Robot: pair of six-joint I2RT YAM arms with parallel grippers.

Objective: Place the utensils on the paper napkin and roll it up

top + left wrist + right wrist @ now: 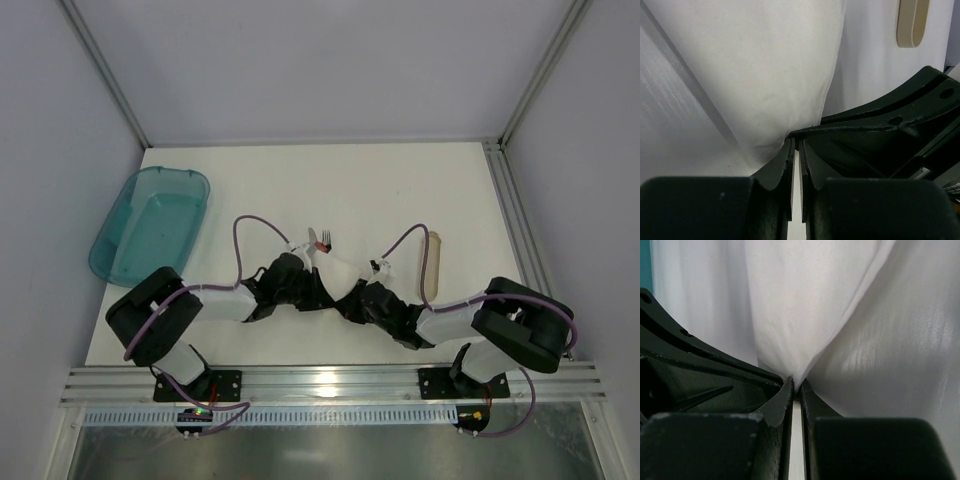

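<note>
- Just in from the middle of the near edge of the tabletop (400,190), the two arms are meeting tip to tip. The left tool (795,145) is clenching a fold of the paper napkin (780,75), with its jaws standing all but closed on the sheet's edge.
- The right tool (796,385) is doing the same from the other side, its jaws pressing together on a low point of the napkin. Both are therefore grasping the one sheet, close beside each other.
- Between and just beyond them the napkin is bunching into a soft hump and is not lying flat on the tabletop.
- The fork (325,240) is poking its silvery tines out of the hump's far side. The knife is showing just left of the fork.
- Judging by this, the rolling step is in hand, with at least the fork already sitting on the sheet.
- The next move is probably calling for the right tool to let go of the pinched edge. It will be needing to open gently so the thin paper is not tearing and the fork is not sliding out.
- Toward the right edge a tan tube (432,263) is lying lengthwise beyond the right arm, apart from the napkin.
- Near the far-left corner a translucent teal tub (150,225) is sitting well apart from the work, with nothing showing inside it.
</note>
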